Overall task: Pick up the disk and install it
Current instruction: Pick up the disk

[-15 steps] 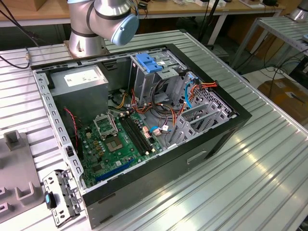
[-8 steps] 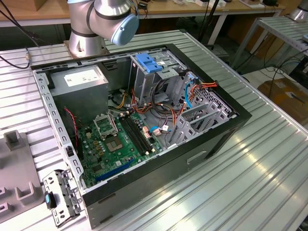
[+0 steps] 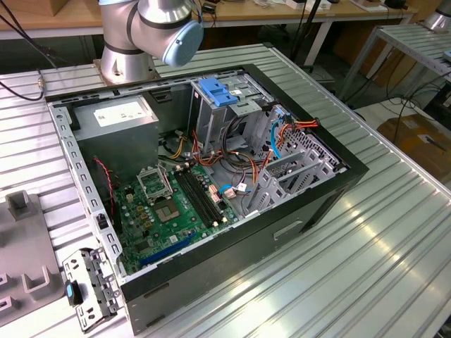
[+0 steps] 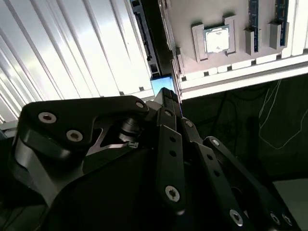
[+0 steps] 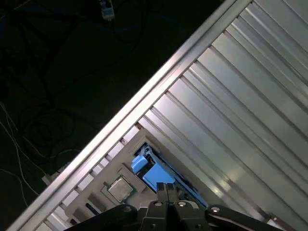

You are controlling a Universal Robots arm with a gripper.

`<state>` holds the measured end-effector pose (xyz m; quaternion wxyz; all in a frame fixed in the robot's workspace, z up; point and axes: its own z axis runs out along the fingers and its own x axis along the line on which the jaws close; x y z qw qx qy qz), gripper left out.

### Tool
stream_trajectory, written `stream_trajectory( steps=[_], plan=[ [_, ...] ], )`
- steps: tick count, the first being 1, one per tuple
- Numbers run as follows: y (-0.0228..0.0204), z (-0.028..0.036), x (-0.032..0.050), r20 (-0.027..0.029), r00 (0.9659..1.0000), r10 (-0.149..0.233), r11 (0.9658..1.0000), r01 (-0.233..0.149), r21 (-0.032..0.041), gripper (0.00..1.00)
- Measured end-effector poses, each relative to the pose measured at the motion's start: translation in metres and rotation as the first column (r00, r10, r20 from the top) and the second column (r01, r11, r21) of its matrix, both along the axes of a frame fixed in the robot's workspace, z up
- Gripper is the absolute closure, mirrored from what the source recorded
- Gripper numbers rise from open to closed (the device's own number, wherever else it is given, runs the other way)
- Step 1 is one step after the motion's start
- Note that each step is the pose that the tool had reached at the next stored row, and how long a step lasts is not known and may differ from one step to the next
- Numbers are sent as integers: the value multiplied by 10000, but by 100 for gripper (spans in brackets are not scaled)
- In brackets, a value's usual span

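Gripper [image 5: 166, 186]: fingers drawn together, no gap at the tips in both wrist views [image 4: 166, 94]; nothing seen pinched between them.
Disk [image 5: 155, 177]: low on the table [image 5: 250, 96], just past the fingertips; contact with them unclear.
Disk place: in the grey tray, at its side next to the bare ribbed table top, close to the table's edge.
Disk axis: long side along the tray's side; blue end [image 4: 160, 83] toward the table's edge, nearest the tips; far end hidden behind the gripper in the first wrist view.
Tray: chip [image 4: 216, 38] in a pocket.
Case [image 3: 282, 232]: open on the table in the exterior view, arm [image 3: 151, 28] rising behind it.
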<state>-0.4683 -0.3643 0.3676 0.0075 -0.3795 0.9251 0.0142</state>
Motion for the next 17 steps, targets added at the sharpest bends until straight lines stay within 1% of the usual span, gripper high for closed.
stream_trajectory(
  steps=[1, 3, 5, 7, 9, 10, 11, 13, 14, 15, 16, 17],
  plan=[
    [0, 0, 0, 0, 9996, 298, 9996, -298, 0, 89],
    [0, 0, 0, 0, 9968, 796, 9968, -796, 0, 89],
    [0, -1, 0, 1, 9943, 1069, 9943, -1069, 1, 89],
    [0, 0, 0, 1, 9909, 1343, 9909, -1343, 1, 89],
    [0, 0, 0, 1, 9858, 1682, 9858, -1682, 0, 89],
    [0, 0, 0, 0, 9810, 1941, 9810, -1941, 1, 89],
    [0, 0, 0, 0, 9778, 2093, 9778, -2093, 1, 89],
    [0, 0, 0, 0, 9652, 2615, 9652, -2615, 1, 89],
    [0, 0, 0, 0, 9540, 2997, 9540, -2997, 0, 89],
    [0, 0, 0, 0, 9464, 3230, 9464, -3230, 1, 89],
    [0, -1, 0, 0, 9395, 3425, 9395, -3425, 0, 89],
    [0, -1, 0, 0, 9298, 3680, 9298, -3680, 0, 89]
  ],
)
